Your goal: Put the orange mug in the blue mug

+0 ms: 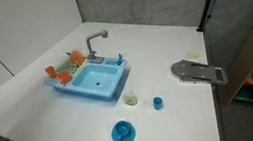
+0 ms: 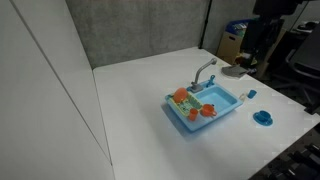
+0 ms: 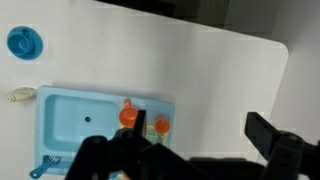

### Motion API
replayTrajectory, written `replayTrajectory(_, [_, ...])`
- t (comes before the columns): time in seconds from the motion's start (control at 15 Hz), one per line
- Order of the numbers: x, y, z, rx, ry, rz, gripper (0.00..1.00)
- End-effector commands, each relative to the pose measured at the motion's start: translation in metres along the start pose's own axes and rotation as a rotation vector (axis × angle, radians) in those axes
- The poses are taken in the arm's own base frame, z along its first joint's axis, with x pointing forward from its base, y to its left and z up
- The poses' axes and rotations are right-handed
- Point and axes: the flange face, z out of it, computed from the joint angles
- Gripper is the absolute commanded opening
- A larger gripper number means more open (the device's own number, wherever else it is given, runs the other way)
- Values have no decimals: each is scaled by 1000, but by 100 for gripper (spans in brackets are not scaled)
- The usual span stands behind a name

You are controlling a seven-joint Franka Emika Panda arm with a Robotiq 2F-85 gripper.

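where all of it stands: a white table, seen in both exterior views.
toy sink: light blue, near the table's middle. one end is an open basin, the other holds a green rack. in the wrist view the basin floor shows as bare blue.
gripper: dark and blurred along the bottom of the wrist view, above the rack end of the sink. its jaws stand apart, released, with the sink's rack end and an orange piece between them and nothing grasped.
grey flat object: lies at the table's edge, well apart from the sink. what it is cannot be told.
faucet: grey, upright at the sink's back rim.
blue mug: upright on the table with its mouth up, apart from the sink and off its basin end. the wrist view looks into it and shows a paler blue patch inside, too blurred to tell what it is.
orange-red pieces: in and beside the green rack.
orange mug: round, seen from above in the wrist view. it sits inside the sink where basin meets rack, well apart from the blue mug.
tiny blue cup: on the table, between the sink and the grey flat object.
yellowish thing: just beside the sink's basin end, too small to tell what it is.
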Motion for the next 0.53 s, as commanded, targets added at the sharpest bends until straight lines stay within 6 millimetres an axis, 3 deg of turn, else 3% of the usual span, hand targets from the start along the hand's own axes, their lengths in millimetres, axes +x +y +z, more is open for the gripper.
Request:
replayTrajectory(0.0, [11,16,1,-29,54,76,100])
replayTrajectory(0.47, [28,56,33,-75,115,149,100])
